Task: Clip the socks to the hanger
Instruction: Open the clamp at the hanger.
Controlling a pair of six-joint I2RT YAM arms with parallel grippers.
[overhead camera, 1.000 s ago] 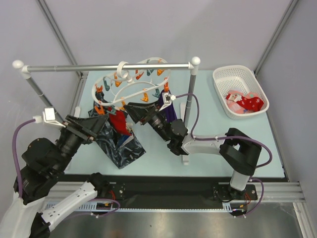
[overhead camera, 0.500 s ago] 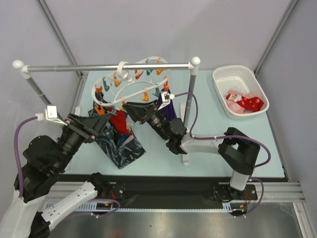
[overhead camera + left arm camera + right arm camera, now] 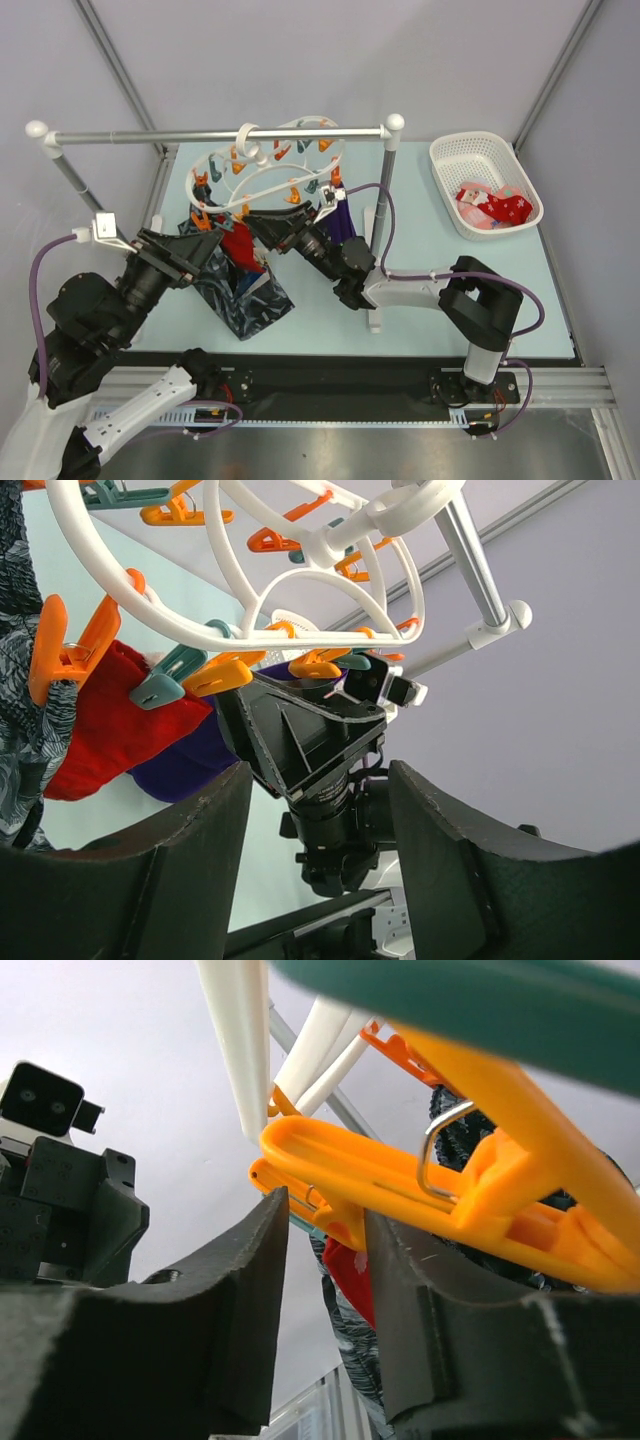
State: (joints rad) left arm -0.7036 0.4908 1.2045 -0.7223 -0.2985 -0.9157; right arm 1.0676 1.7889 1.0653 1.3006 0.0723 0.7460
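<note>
The white oval hanger (image 3: 268, 166) hangs by its hook from the rail, with orange and teal clothespins dangling. A red sock (image 3: 240, 246) hangs clipped at its near left side, and also shows in the left wrist view (image 3: 105, 725) and the right wrist view (image 3: 352, 1278). More socks (image 3: 492, 208) lie in the white basket. My left gripper (image 3: 207, 250) is open and empty just left of the red sock (image 3: 320, 815). My right gripper (image 3: 262, 224) is closing below the ring, its fingertips on either side of an orange clothespin (image 3: 395, 1188).
The grey rail (image 3: 215, 135) with white ball ends spans the back. A dark navy marbled cloth (image 3: 247, 297) hangs beside the red sock, and a purple cloth (image 3: 344, 222) hangs behind the right arm. The white basket (image 3: 447, 172) stands at the back right.
My right gripper has crept left toward the hanger's near clothespins. My left arm shifted slightly a second ago and has held still since.
</note>
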